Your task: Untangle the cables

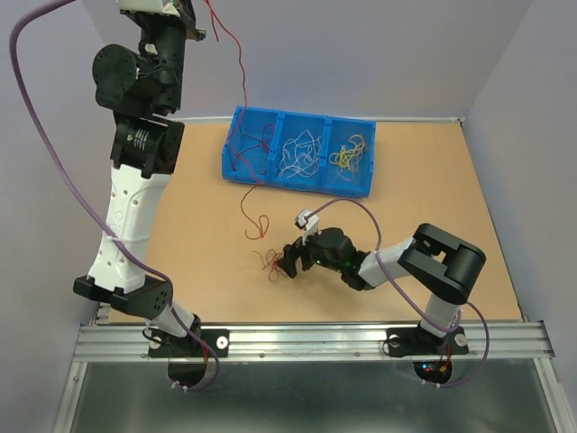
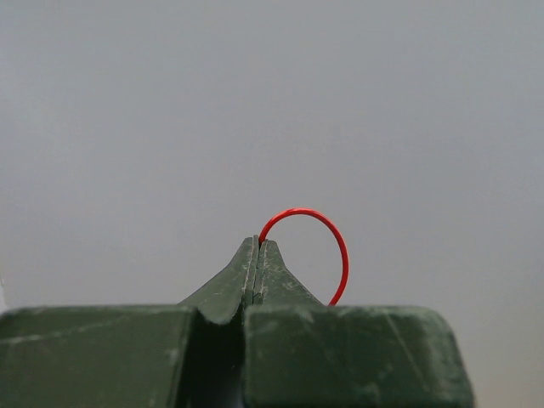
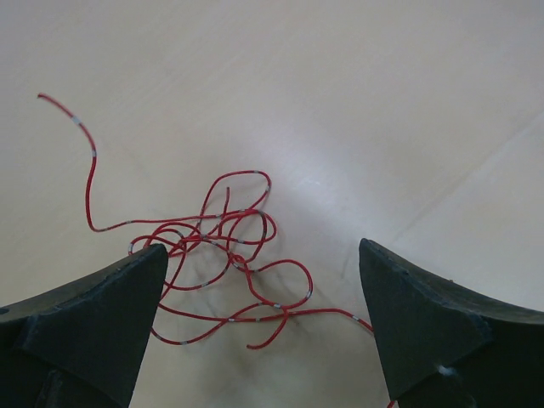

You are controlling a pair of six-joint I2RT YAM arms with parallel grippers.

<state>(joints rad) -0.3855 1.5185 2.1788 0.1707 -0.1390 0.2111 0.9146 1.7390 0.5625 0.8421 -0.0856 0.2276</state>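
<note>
the red cable (image 2: 341,246) loops down behind the left tool (image 2: 257,253), lower centre; the top view's upper edge cuts that tool off. red clump (image 3: 223,246) strands vanish behind the right tool (image 3: 262,248), lower left.

Red cables (image 3: 223,242): loose loopy clump, flat on tbl (image 3: 357,93).

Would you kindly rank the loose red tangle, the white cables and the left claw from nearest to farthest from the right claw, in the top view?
1. Red tangle, on the table ahead.
2. White cables, middle bin compartment.
3. Left claw, raised, far back-left.
</note>
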